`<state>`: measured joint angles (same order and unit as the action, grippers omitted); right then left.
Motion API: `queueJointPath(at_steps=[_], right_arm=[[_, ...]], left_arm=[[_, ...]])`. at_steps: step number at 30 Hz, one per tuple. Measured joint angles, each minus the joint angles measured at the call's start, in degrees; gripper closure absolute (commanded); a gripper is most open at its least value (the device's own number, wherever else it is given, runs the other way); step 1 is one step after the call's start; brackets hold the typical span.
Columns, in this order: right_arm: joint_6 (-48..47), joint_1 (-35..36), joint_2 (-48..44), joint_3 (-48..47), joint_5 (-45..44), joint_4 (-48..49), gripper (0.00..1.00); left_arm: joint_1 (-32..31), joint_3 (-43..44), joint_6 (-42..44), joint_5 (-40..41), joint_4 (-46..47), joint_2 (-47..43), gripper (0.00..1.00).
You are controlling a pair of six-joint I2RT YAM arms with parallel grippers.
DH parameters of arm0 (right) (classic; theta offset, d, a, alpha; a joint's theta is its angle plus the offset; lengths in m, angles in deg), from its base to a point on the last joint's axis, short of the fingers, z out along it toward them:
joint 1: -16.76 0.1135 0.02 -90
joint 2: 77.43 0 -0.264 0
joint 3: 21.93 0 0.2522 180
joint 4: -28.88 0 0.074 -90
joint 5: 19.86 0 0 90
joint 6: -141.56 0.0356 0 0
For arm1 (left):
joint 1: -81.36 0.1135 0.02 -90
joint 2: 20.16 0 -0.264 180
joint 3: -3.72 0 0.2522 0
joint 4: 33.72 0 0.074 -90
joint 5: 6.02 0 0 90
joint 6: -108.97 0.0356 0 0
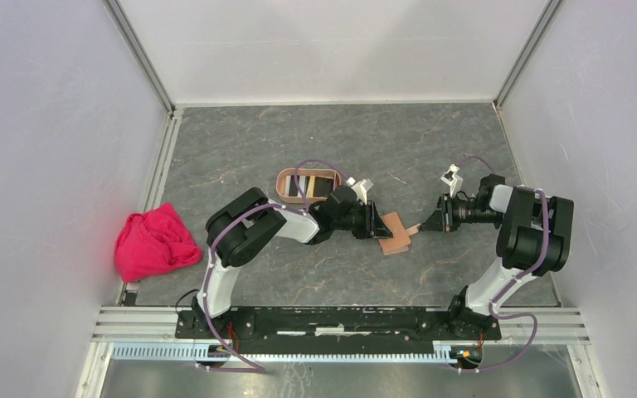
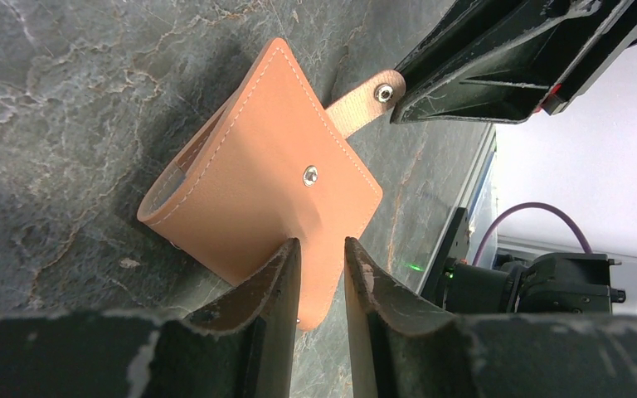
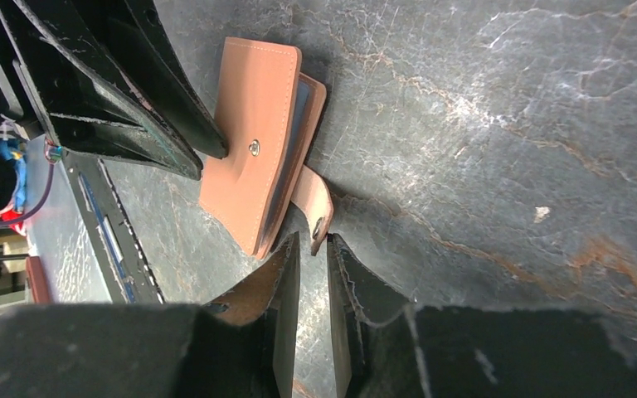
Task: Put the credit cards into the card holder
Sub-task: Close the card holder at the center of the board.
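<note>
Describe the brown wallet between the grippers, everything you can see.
The brown wallet is tan stitched leather, folded shut but unsnapped: one metal stud on its face, its snap tab sticking out. It sits tilted on the grey table. The left gripper presses on the wallet's face; the right gripper is closing on the tab's end.

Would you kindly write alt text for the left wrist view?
A brown leather wallet fills the centre over a dark marbled table, its face under the fingertips of the left gripper. The right gripper sits at its snap tab, upper right.
</note>
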<state>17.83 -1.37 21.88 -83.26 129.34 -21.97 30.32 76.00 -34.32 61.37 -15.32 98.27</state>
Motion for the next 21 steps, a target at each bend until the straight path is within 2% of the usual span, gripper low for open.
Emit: queueJointPath(at_steps=[2, 6, 12, 18, 21], right_arm=[[-0.02, 0.02, 0.70, 0.00, 0.37, -0.20, 0.77], [-0.26, 0.00, 1.73, -0.35, 1.16, -0.92, 0.85], [-0.63, 0.00, 1.81, -0.85, 2.05, -1.64, 0.82], [-0.63, 0.00, 1.81, -0.85, 2.08, -1.60, 1.00], [-0.74, -0.02, 1.79, -0.85, 2.08, -1.60, 1.00]], left_arm=[[0.02, 0.04, 0.02, 0.00, -0.13, 0.02, 0.66], [0.02, 0.13, 0.04, 0.00, -0.33, 0.00, 0.66], [0.02, 0.26, 0.07, 0.00, -0.61, 0.00, 0.66], [0.02, 0.37, 0.37, 0.00, -0.81, 0.00, 0.66], [0.00, 0.37, 0.46, 0.00, -0.81, 0.00, 0.66]])
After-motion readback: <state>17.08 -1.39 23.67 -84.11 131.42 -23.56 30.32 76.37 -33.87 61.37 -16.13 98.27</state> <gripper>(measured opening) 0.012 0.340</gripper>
